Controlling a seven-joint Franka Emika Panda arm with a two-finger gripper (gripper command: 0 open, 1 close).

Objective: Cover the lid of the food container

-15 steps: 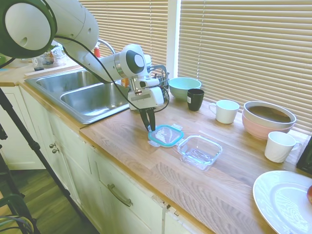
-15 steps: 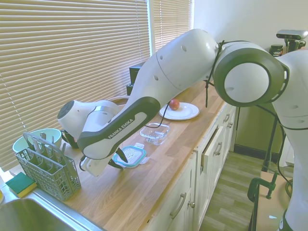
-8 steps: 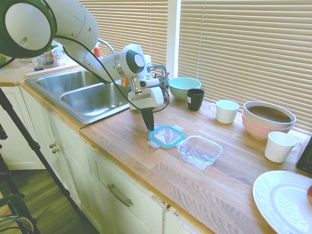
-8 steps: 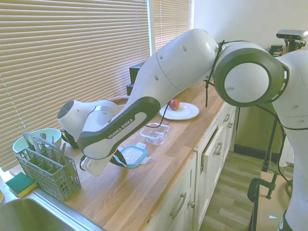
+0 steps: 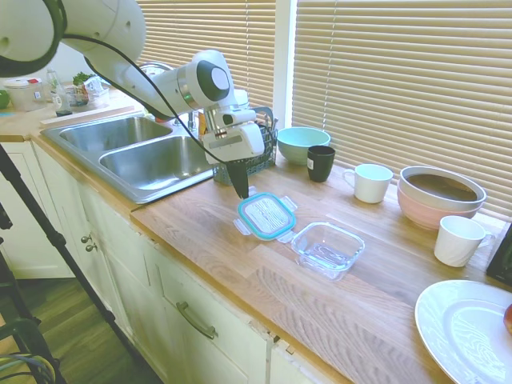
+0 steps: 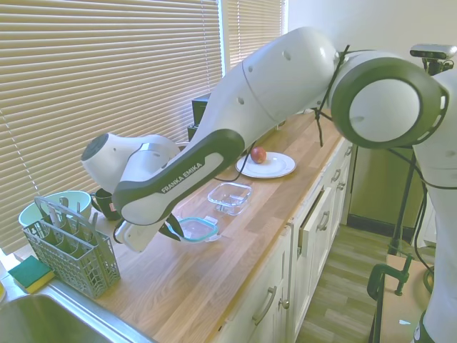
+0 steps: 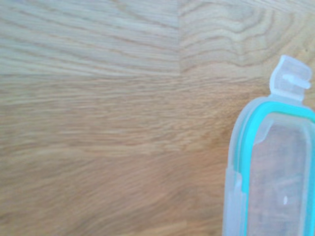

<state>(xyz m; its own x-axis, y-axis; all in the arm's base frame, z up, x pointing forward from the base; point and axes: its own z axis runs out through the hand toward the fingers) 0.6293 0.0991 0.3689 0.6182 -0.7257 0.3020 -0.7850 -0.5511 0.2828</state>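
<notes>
Gripper (image 5: 240,190) is pinching the near-left edge of the lid (image 5: 267,216), fingers closed on it, and is holding it lifted clear of the wooden counter (image 5: 240,264). In the second exterior view the gripper (image 6: 172,230) is carrying the lid (image 6: 198,229) tilted, with the free side hanging out toward the food container (image 6: 230,198). In the wrist view the lid (image 7: 275,162) is showing its teal rim and one clear snap tab, with bare wood grain filling the rest.

The food container (image 5: 328,249) is sitting open on the counter, just beside the lid on the side away from the arm, upright. Lid is not over it; the two are apart, though close.

At the near right corner a white plate (image 5: 464,328) is lying on the counter; in the other view it is carrying a red apple (image 6: 258,155).

Further back, a white mug (image 5: 458,240) is standing right of the container. Behind it a pink bowl (image 5: 438,210) is holding a second bowl stacked inside. Another white cup (image 5: 371,182) is standing left of that, then a black cup (image 5: 321,163), then a round teal bowl (image 5: 303,144) near the blinds (image 5: 400,72).

A wire cutlery basket (image 5: 260,148) is standing behind the gripper at the sink edge. The steel double sink (image 5: 136,152) is lying furthest left. A yellow-green sponge (image 6: 30,273) is sitting beside the basket.
</notes>
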